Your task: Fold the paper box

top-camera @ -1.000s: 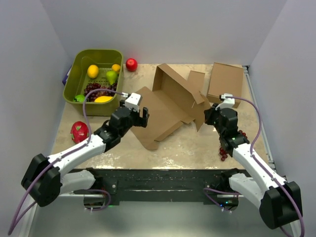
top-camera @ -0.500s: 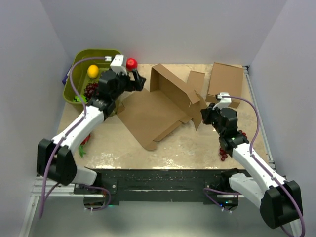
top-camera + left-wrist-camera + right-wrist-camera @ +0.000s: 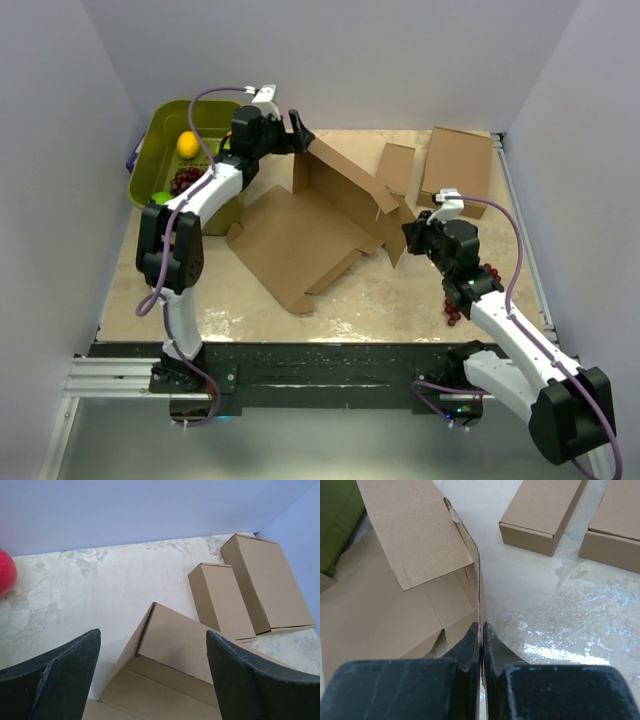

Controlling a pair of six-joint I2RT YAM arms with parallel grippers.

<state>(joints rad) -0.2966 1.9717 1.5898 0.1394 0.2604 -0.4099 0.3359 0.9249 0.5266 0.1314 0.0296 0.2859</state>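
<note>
The paper box [image 3: 300, 240] is a brown die-cut cardboard sheet lying partly open in the middle of the table, with its back wall and flaps raised. My right gripper [image 3: 408, 232] is shut on the box's upright right side flap [image 3: 479, 587], pinching its thin edge between the fingertips [image 3: 472, 640]. My left gripper [image 3: 296, 130] is open and empty at the far back, just above the box's raised back left corner [image 3: 165, 645], which sits between the fingers [image 3: 235, 680] without touching them.
A green basket [image 3: 165, 130] with fruit stands at the back left, a red apple [image 3: 5, 572] beside it. A small narrow brown box [image 3: 397, 166] and a medium flat brown box [image 3: 458, 165] lie at the back right. Dark grapes [image 3: 455, 305] lie by the right arm.
My left arm has swung from the box's near left side up to the back, above the box's raised corner. The box has shifted slightly left. My right gripper has stayed on the flap.
</note>
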